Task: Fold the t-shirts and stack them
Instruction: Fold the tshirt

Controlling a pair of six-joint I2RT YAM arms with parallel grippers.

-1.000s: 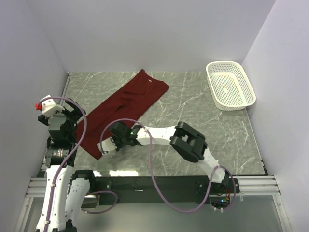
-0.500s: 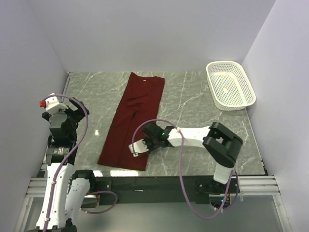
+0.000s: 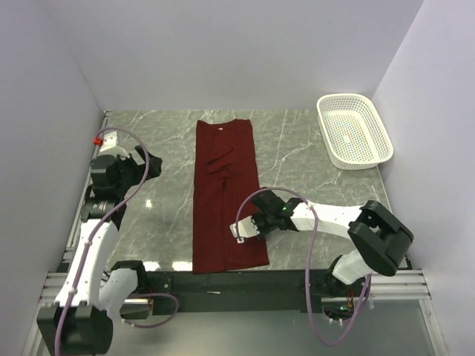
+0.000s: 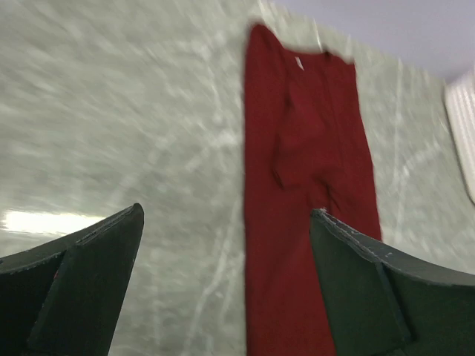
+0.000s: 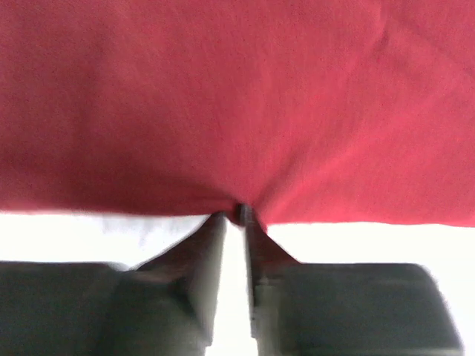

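Marble-pattern table [image 3: 312, 170] is viewed from above. Nearest the arm bases, the near hem of the maroon t-shirt [image 3: 223, 193] is seen close to the table's front edge, left of the white perforated basket [image 3: 328, 130] and well apart from it. The t-shirt is laid flat as a long narrow strip, folded lengthwise, running straight from near to far. The whole strip is left of the basket.

Right gripper [image 3: 240, 232] is set low, left of and nearer than the basket, at the strip's right edge near the hem. In the right wrist view its fingers [image 5: 204, 245] are pressed almost together with only a thin slit between. The t-shirt's edge is puckered and pinched at the tips.

Left gripper [image 3: 139, 165] is held much farther left of the basket, past the strip's left side and apart from the cloth. Its jaws are spread wide with nothing between them.

A creased, bunched fold is noted in the strip's far half. The collar end with a small white label is farthest, about level with the basket. Left wrist view is blurred.
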